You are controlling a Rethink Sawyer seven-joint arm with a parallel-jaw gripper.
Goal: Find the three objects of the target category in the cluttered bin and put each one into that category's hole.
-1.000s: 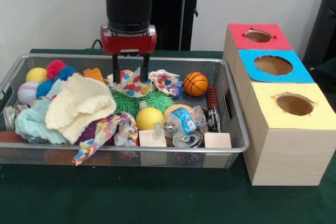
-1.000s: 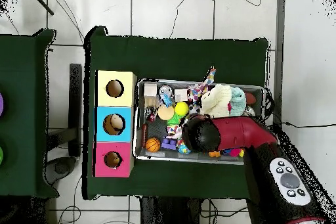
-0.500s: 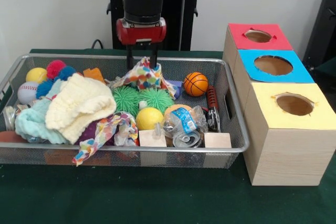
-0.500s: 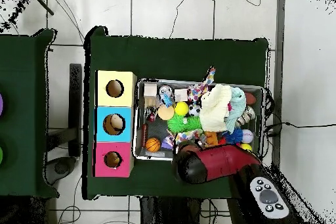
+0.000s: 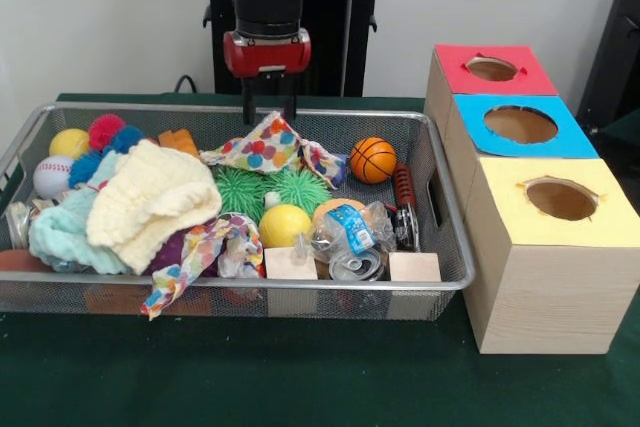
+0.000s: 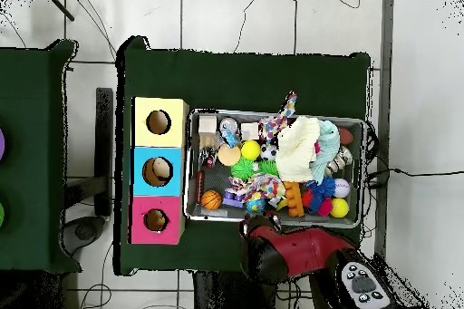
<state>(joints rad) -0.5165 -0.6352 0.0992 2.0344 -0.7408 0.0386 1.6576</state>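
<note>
One gripper [image 5: 268, 107] hangs spread and empty at twelve o'clock above the basket [image 5: 445, 217]. A polka-dot cloth [image 5: 262, 147] lies just below it.

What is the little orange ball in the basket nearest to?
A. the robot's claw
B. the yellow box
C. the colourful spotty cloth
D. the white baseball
C: the orange ball sits right beside the spotty cloth, whose edge stops just short of it.

I note a dark green cloth [image 5: 300, 377] covering the desk. In the overhead view, a second green-covered desk [image 6: 36, 156] stands well apart at the left edge, on a pale tiled floor [image 6: 236, 15] crossed by thin black cables [image 6: 245, 6].
</note>
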